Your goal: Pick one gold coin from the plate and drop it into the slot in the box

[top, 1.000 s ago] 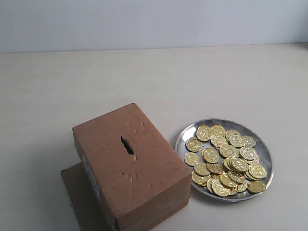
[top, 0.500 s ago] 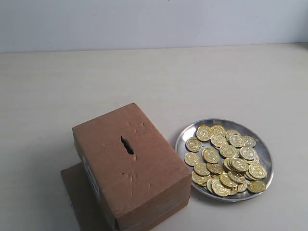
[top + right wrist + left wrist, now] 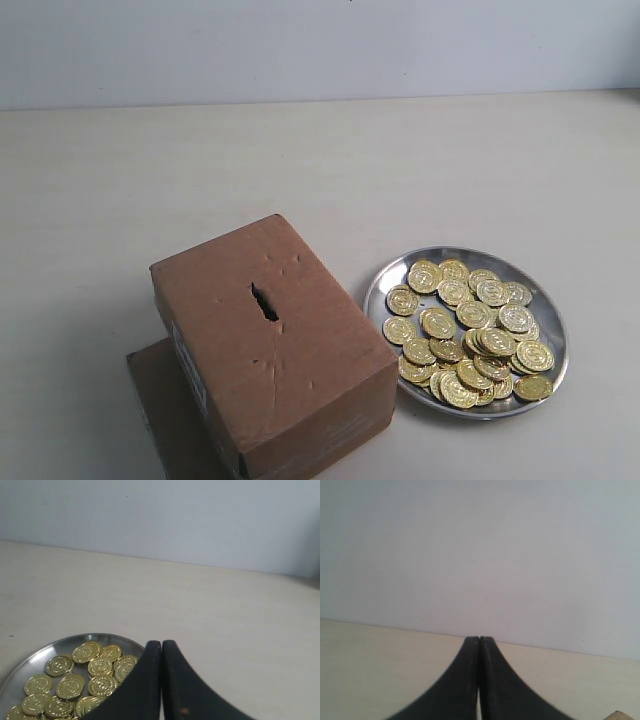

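A round silver plate [image 3: 391,275] lies at the front right of the table with several gold coins [image 3: 470,330] heaped in it. Left of it stands the brown cardboard box [image 3: 300,380], its dark slot [image 3: 264,302] on the top face and a white label on its left side. Neither gripper shows in the exterior view. In the right wrist view my right gripper [image 3: 161,643] is shut with nothing in it, its black fingers at the edge of the plate [image 3: 30,661] and its coins [image 3: 100,667]. My left gripper [image 3: 479,639] is shut and empty, over bare table.
A flat piece of brown cardboard [image 3: 160,400] lies under the box and sticks out at its left. The pale table [image 3: 300,160] runs back to a light wall.
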You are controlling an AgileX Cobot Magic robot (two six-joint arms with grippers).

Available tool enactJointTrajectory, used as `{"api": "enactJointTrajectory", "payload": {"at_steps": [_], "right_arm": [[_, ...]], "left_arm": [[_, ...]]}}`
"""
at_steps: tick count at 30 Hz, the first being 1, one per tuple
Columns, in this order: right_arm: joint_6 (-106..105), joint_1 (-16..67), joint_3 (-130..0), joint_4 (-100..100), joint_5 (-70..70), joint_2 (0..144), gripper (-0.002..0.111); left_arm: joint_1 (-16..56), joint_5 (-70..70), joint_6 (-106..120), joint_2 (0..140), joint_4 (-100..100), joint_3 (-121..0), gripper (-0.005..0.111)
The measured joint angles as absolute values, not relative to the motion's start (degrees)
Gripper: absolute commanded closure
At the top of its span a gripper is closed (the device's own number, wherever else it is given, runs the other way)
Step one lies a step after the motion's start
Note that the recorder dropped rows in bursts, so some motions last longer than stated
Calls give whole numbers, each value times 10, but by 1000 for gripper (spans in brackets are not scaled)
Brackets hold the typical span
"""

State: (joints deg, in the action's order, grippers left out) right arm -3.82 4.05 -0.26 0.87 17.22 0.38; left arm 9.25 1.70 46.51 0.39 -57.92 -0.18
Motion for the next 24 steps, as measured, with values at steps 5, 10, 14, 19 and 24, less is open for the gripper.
{"api": "enactJointTrajectory", "payload": {"at_steps": [5, 10, 14, 19, 24], "right_arm": [[-21, 41, -3, 10, 172, 4, 108], [-17, 41, -3, 10, 172, 4, 108], [-15, 39, -3, 10, 172, 4, 108], [-14, 26, -3, 10, 172, 4, 108], [-19, 26, -3, 10, 172, 4, 108]], "left_arm": [[93, 17, 465, 4, -579, -2, 107], [93, 17, 465, 4, -579, -2, 107], [93, 17, 465, 4, -579, -2, 107], [93, 17, 465, 4, -579, -2, 107], [93, 17, 465, 4, -579, -2, 107]]}}
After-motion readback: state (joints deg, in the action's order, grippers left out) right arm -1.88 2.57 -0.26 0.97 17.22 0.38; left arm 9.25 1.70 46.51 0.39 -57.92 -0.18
